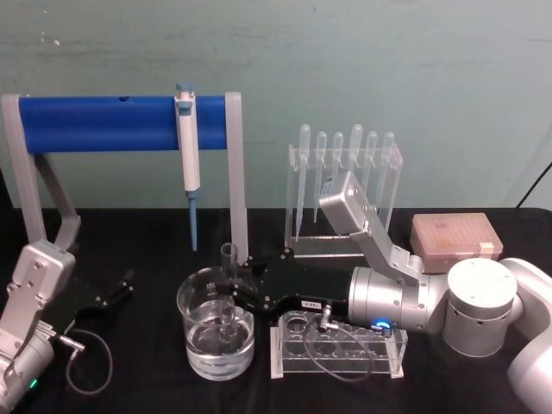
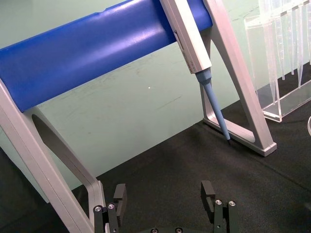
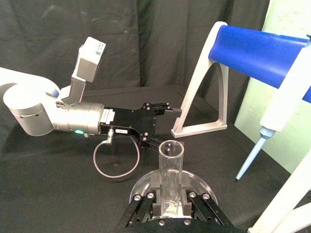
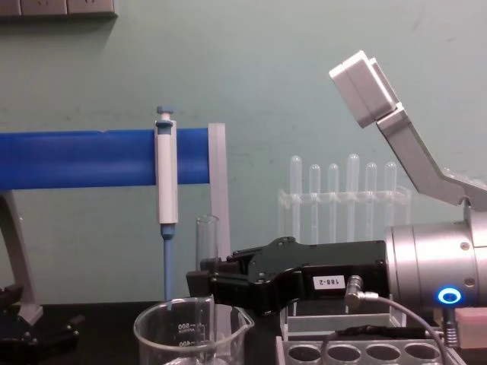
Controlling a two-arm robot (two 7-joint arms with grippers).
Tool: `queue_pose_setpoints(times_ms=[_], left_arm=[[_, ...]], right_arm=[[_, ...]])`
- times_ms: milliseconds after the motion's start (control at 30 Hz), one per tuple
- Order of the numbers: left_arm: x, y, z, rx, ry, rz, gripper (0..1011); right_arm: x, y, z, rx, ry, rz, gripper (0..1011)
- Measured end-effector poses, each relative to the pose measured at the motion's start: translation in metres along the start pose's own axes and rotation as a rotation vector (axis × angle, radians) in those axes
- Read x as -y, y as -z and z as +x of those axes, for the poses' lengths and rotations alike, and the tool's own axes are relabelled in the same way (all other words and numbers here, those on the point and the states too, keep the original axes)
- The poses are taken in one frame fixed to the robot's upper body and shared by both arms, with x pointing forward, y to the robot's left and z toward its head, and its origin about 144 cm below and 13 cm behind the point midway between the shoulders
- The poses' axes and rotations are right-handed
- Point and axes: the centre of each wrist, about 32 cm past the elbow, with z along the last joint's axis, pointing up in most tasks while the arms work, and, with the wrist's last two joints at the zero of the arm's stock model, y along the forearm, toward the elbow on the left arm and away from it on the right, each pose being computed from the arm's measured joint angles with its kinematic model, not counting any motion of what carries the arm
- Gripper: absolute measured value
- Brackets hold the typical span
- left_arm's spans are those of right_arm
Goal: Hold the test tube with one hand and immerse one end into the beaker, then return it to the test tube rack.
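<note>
My left gripper [image 2: 164,196] hangs low beside the leg of the blue stand [image 2: 97,48], fingers spread wide and empty. Over the beaker [image 1: 193,338], my right gripper [image 1: 235,291] pinches the test tube [image 1: 228,256] upright, its rounded end dipped in the water. The rack [image 1: 384,352] sits just beneath my right wrist.

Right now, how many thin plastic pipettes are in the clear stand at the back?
6 pipettes, side by side, bulbs up, in the clear stand at the back; the right arm's camera housing covers some lower parts, so another could be hidden.
</note>
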Motion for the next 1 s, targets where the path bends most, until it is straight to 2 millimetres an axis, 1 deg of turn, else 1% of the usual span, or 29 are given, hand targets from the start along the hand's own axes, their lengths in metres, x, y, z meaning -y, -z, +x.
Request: queue_pose_setpoints(times_ms=[1000], left_arm=[[0.0000, 0.0000, 0.0000, 0.000, 0.000, 0.000, 1000]], right_arm=[[0.0000, 0.0000, 0.0000, 0.000, 0.000, 0.000, 224]])
